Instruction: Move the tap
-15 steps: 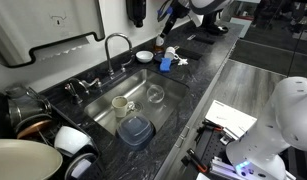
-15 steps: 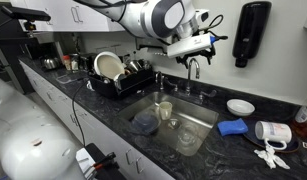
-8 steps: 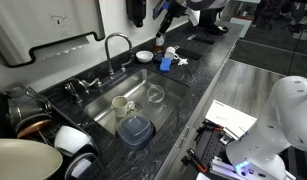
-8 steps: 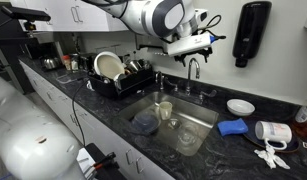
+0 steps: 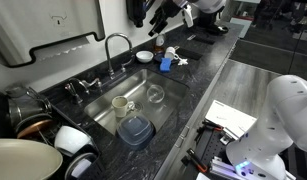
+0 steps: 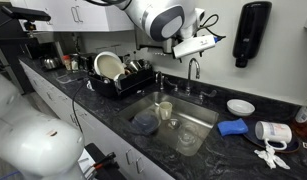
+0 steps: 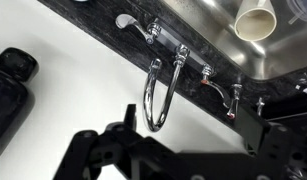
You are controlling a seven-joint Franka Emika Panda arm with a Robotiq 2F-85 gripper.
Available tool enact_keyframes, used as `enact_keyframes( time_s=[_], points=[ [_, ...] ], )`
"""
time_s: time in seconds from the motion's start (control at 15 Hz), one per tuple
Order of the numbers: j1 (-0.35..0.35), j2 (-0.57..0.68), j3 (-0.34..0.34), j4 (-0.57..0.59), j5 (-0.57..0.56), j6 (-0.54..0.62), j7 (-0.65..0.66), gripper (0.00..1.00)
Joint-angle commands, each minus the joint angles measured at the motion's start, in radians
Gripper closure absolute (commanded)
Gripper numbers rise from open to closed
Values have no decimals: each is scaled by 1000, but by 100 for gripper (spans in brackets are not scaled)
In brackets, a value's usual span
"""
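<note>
The tap [image 5: 110, 70] is a tall, shiny chrome gooseneck faucet behind the sink; it also shows in an exterior view [image 6: 194, 68] and in the wrist view [image 7: 158, 95], where its arch curves towards the camera. My gripper [image 5: 156, 17] hangs in the air above and to the right of the tap, apart from it. In an exterior view the gripper [image 6: 196, 46] is just above the spout. In the wrist view the gripper [image 7: 193, 150] is a dark silhouette along the bottom, its fingers spread wide and holding nothing.
The sink [image 5: 165, 112] holds a cup [image 5: 121, 102], a glass [image 5: 155, 95] and a blue container [image 5: 135, 130]. A dish rack [image 6: 118, 75] stands beside it. A black soap dispenser [image 6: 251, 35] hangs on the wall. A blue item [image 6: 231, 127] and a white bowl [image 6: 240, 106] lie on the counter.
My gripper has moved a little towards the tap and slightly upwards. The tap and the things in the sink have not moved.
</note>
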Motion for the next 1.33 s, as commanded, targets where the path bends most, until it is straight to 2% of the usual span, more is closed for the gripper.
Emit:
enact_keyframes(
  time_s=[0.0, 0.13, 0.27, 0.53, 0.73, 0.87, 0.93, 1.0, 1.27],
  points=[
    [105, 65, -128, 65, 132, -17, -235, 0],
    [159, 94, -199, 96, 217, -29, -339, 0],
    [242, 108, -287, 120, 364, -23, -490, 0],
    [384, 197, -440, 217, 634, -131, -747, 0],
    [430, 299, -531, 287, 781, -269, -840, 0],
    [427, 383, -568, 325, 868, -363, -856, 0],
    [223, 440, -388, 344, 918, -416, -859, 0],
    [191, 473, -365, 363, 941, -439, -849, 0],
    [-89, 573, -84, 461, 936, -445, -809, 0]
  ],
)
